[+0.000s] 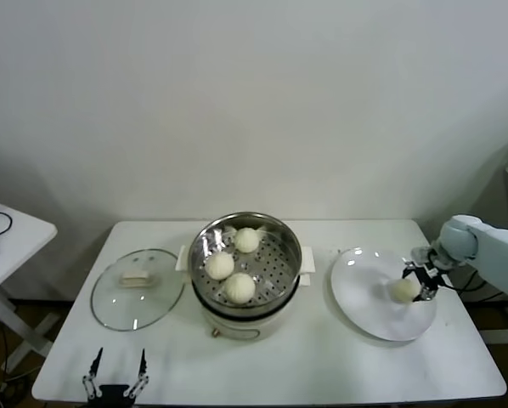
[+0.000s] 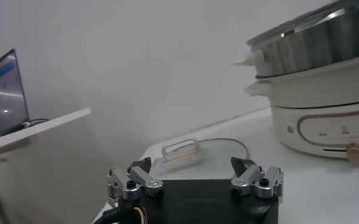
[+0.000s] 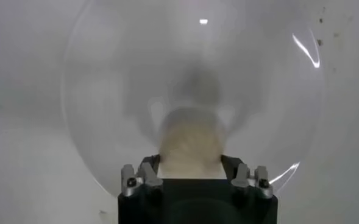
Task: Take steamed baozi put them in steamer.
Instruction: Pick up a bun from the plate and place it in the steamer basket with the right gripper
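Baozi, the last on our white plate, sits not yet gripped between our right gripper's fingers, bound for the steamer holding three; our left gripper waits open.

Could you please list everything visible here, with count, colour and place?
steamed baozi: four, off-white; three in the steamer, one on the plate
steamer: one, shiny steel basket on a cream electric pot, table centre
plate: one, white, right of the steamer
glass lid: one, clear, flat on the table left of the steamer
table: one, white
side table: one, white, far left
left claw: open, parked at the table's front left edge
right claw: around the baozi on the plate
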